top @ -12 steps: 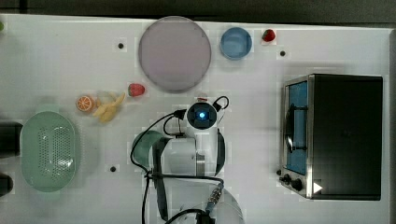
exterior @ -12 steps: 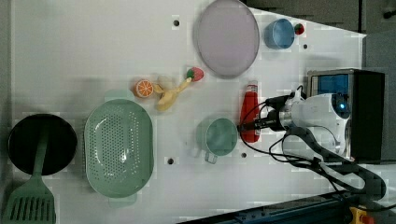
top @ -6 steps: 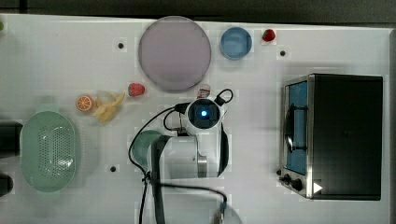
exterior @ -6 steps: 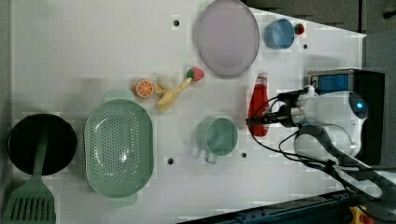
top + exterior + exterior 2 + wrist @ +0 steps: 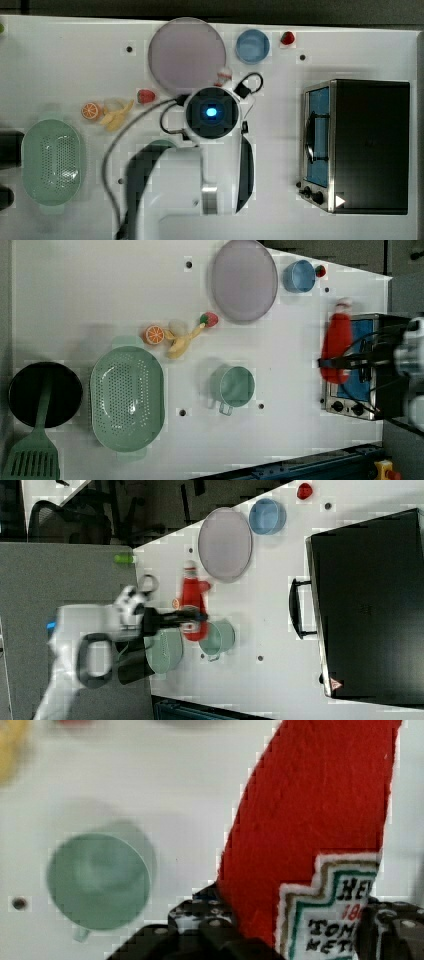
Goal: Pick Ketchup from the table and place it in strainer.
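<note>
The Ketchup [image 5: 336, 342], a red bottle with a white cap, hangs in the air well above the table, and my gripper [image 5: 341, 361] is shut on its lower body. In the right view the Ketchup [image 5: 192, 597] is crossed by my dark fingers [image 5: 176, 616]. The wrist view has the labelled bottle [image 5: 310, 830] clamped between both pads [image 5: 210, 922]. In the top view my wrist covers the bottle except its cap [image 5: 223, 76]. The mint-green strainer [image 5: 96, 400] stands far off at the left view's left, and lies at the top view's left as strainer [image 5: 28, 165].
A green cup [image 5: 235, 386] stands on the table below the lifted bottle. A grey plate [image 5: 187, 54], a blue bowl [image 5: 252, 45] and a toaster oven [image 5: 357, 145] are nearby. An orange slice [image 5: 154, 334], banana and strawberry lie beside the strainer, and a black pan [image 5: 44, 394] and spatula beyond it.
The arm has risen with the Ketchup, lifting it off the table. It looks larger in the top view and has shifted towards the left view's right.
</note>
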